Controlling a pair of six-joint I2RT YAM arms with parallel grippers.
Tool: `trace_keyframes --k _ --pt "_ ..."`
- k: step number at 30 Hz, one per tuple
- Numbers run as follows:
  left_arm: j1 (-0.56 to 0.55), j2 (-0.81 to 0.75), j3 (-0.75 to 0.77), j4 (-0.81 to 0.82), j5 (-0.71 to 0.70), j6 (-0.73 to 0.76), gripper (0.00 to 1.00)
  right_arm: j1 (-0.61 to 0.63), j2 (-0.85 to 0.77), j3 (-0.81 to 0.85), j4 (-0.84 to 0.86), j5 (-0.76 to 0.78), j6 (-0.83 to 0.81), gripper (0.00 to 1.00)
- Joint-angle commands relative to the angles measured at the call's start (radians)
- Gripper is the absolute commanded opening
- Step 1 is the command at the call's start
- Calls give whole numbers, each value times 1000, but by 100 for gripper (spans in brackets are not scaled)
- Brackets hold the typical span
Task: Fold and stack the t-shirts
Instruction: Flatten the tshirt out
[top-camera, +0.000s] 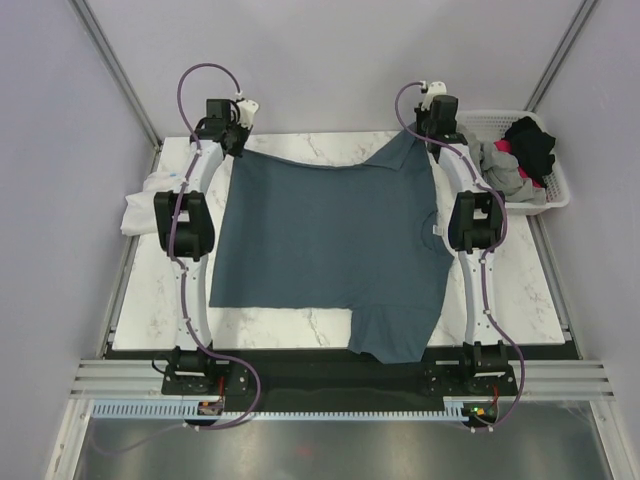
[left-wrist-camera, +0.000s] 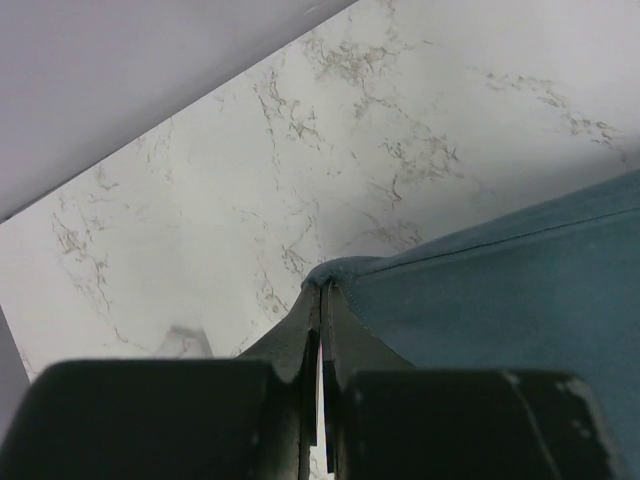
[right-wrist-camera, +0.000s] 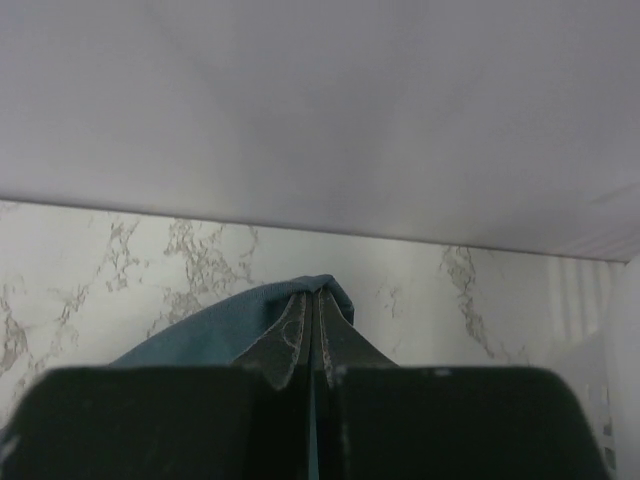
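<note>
Slate-blue t-shirt (top-camera: 330, 240) spread flat across marble table (top-camera: 140, 300), one sleeve hanging over the near edge. Left gripper (left-wrist-camera: 322, 297) and right gripper (right-wrist-camera: 312, 300) each pinched tight on a far corner of it, near the table's far edge. Likely pulling the cloth taut and wrinkle-free for folding.

White lattice basket (top-camera: 560, 185) at the far right corner of the marble table (top-camera: 290, 326).
</note>
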Motion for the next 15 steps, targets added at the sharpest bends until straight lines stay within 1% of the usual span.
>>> trace_keyframes --k 1,3,6,10,13,15 --pt "7 38 48 108 -39 -8 2 7 22 69 137 61 -5 0" --pt "7 52 63 123 -29 1 2 7 36 81 190 69 -24 0" --pt "9 63 60 131 -54 -9 2 13 43 84 215 66 -45 0" --pt "26 26 25 129 -71 -23 2 25 3 49 169 52 -44 0" --pt "44 -37 -30 131 -39 -9 2 27 -70 2 111 37 -42 0" --pt "44 -89 -76 131 -20 27 2 31 -150 -70 82 5 -61 0"
